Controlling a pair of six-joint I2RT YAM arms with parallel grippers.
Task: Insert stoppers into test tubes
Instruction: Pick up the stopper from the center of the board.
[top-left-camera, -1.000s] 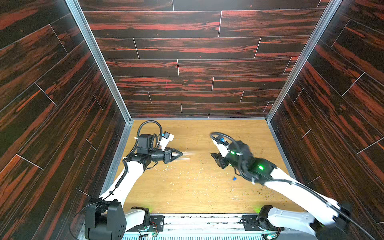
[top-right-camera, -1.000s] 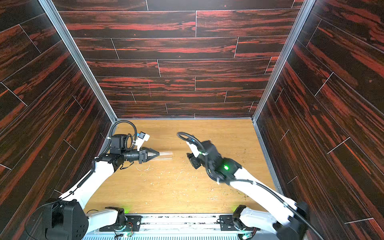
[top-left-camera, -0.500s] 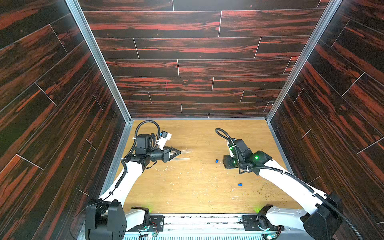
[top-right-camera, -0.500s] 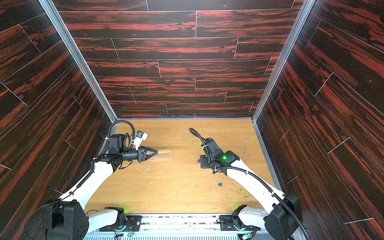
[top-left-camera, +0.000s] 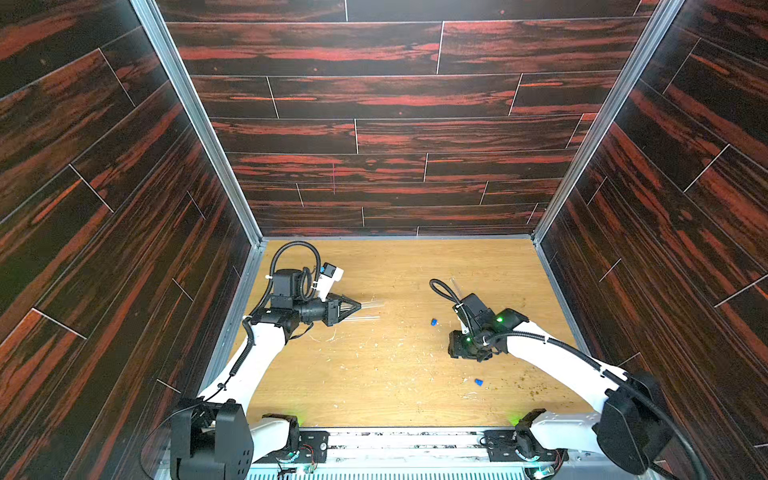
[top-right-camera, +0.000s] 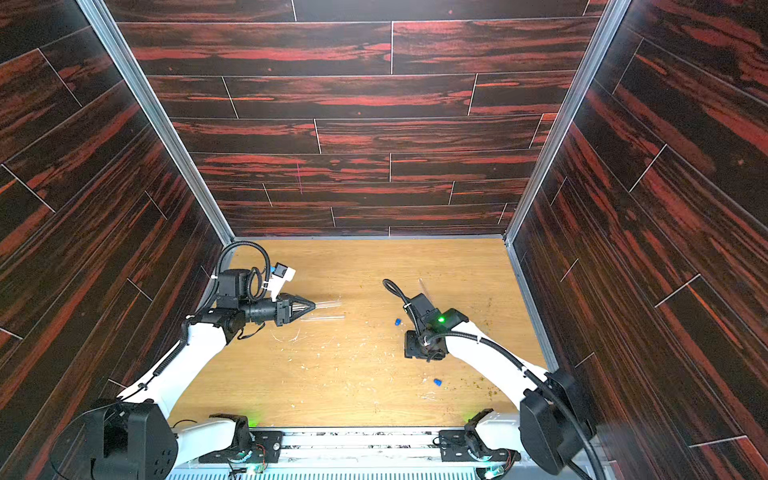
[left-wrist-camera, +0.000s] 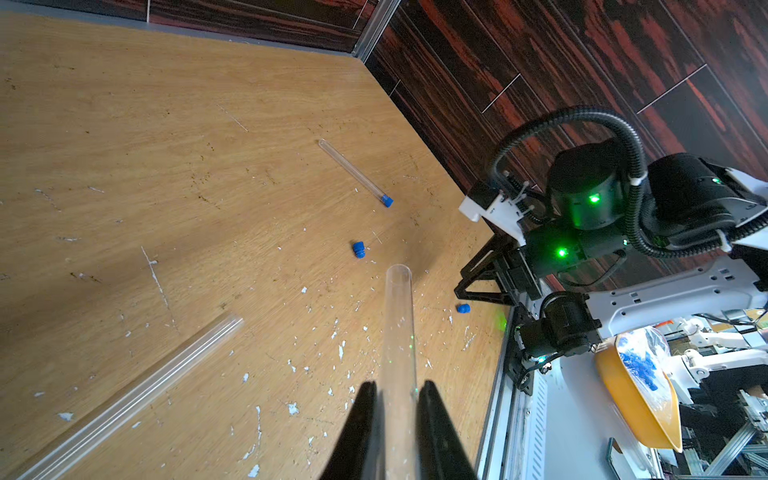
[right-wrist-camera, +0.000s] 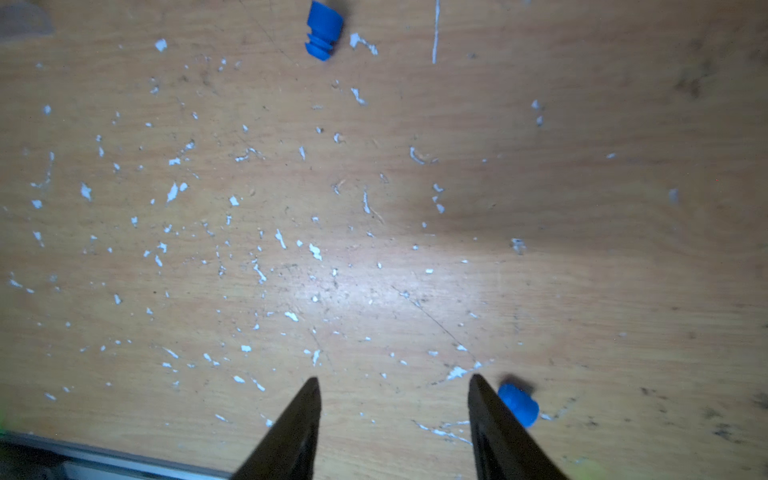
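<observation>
Two lie loose on the table (right-wrist-camera: 623, 208): near stopper (right-wrist-camera: 519, 405) just outside the right gripper (right-wrist-camera: 395, 378), jaws half-spread and empty, far stopper (right-wrist-camera: 324, 31) ahead; left gripper (left-wrist-camera: 397, 386) clamps the open test tube (left-wrist-camera: 398, 324) mouth-out toward that arm, presumably presenting it for plugging; capped tube (left-wrist-camera: 353, 172) and spare tube (left-wrist-camera: 137, 390) lie aside.

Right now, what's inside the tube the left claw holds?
Nothing visible: the held tube is clear, with its mouth open and unplugged. The left claw covers its rear end, so that part cannot be checked.
</observation>
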